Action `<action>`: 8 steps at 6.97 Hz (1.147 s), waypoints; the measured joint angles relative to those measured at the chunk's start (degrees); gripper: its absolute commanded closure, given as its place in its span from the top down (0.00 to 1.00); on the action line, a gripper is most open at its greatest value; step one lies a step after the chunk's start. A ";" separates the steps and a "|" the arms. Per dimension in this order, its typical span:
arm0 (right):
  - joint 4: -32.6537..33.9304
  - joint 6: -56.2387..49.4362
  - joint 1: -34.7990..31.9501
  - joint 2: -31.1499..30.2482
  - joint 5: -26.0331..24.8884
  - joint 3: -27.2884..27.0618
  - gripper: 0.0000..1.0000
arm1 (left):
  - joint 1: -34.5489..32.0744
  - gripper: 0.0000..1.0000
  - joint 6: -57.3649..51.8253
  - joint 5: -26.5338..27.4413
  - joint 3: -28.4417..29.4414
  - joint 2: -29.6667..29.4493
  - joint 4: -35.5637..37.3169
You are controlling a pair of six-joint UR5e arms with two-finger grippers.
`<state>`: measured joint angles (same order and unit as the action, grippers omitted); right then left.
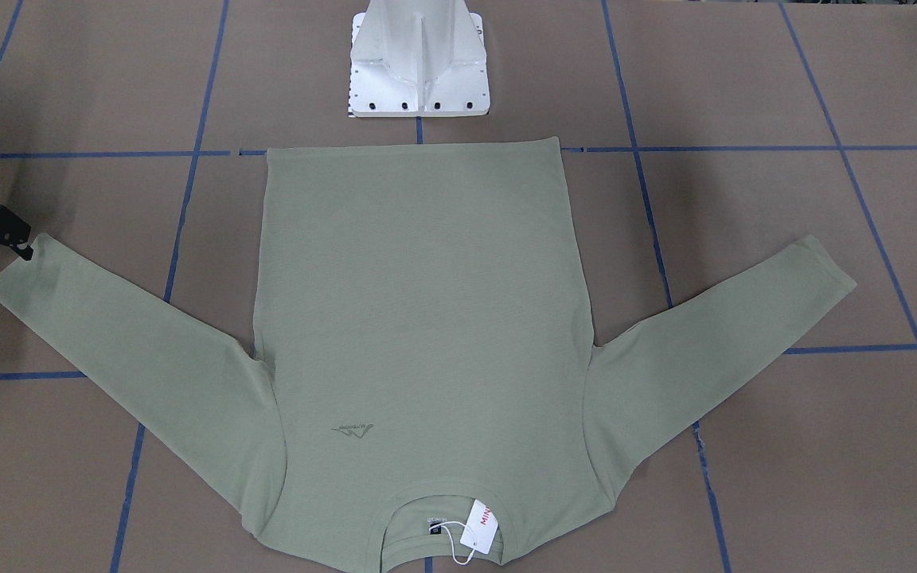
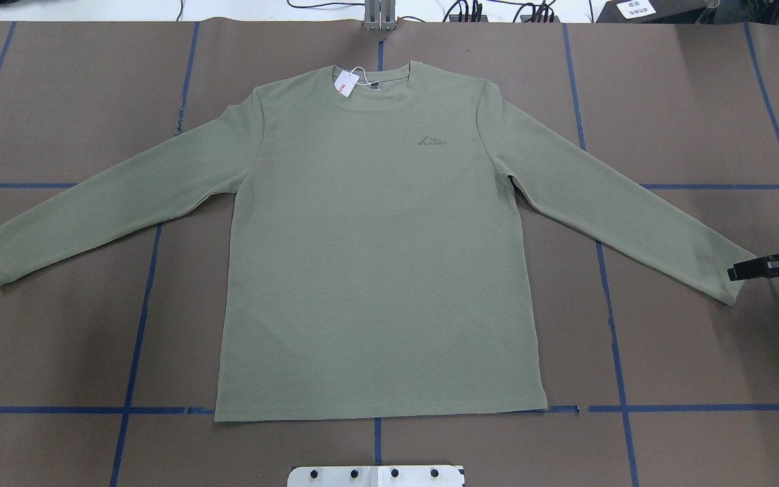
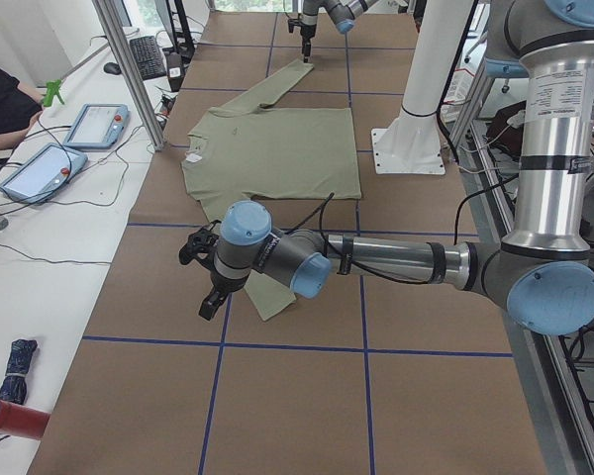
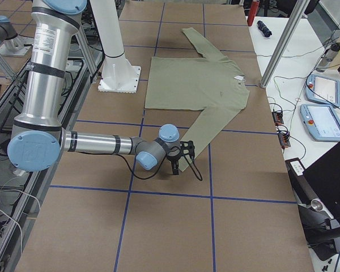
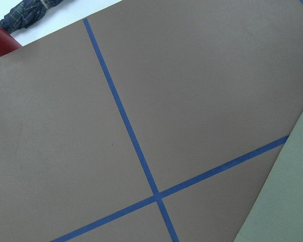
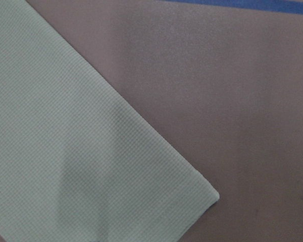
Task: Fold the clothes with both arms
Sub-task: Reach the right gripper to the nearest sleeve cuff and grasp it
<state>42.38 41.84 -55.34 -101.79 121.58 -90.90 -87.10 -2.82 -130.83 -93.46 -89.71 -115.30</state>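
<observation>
Sage-green long-sleeved shirt flat, logo side up, mid table, sleeves spread, collar and white hang tag toward edge opposite the robot, right gripper at sleeve cuff near right end, jaws unclear, left gripper near other cuff, jaws can't tell

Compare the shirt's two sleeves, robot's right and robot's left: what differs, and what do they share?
The right sleeve has the right gripper at its cuff; the left sleeve has no gripper at its cuff in the overhead view, the left gripper standing off beside it.
The right sleeve lies on the side of the chest logo, the left sleeve on that of the hang tag.
Both lie flat, unfolded, spread from the shirt's body.
</observation>
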 measured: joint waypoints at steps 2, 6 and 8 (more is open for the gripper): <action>0.30 0.00 0.83 0.24 0.02 0.09 1.00 | -0.01 1.00 0.00 0.04 -0.02 0.05 -0.02; 0.48 0.04 2.44 0.63 -0.28 0.09 0.55 | -0.08 1.00 0.00 -0.03 -0.15 0.14 -0.10; 0.51 0.01 2.46 0.52 -0.13 0.04 0.33 | -0.09 1.00 0.00 0.00 -0.16 0.15 -0.10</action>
<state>42.89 41.84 -52.88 -101.27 121.44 -90.86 -87.19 -2.81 -130.83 -93.62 -89.56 -115.40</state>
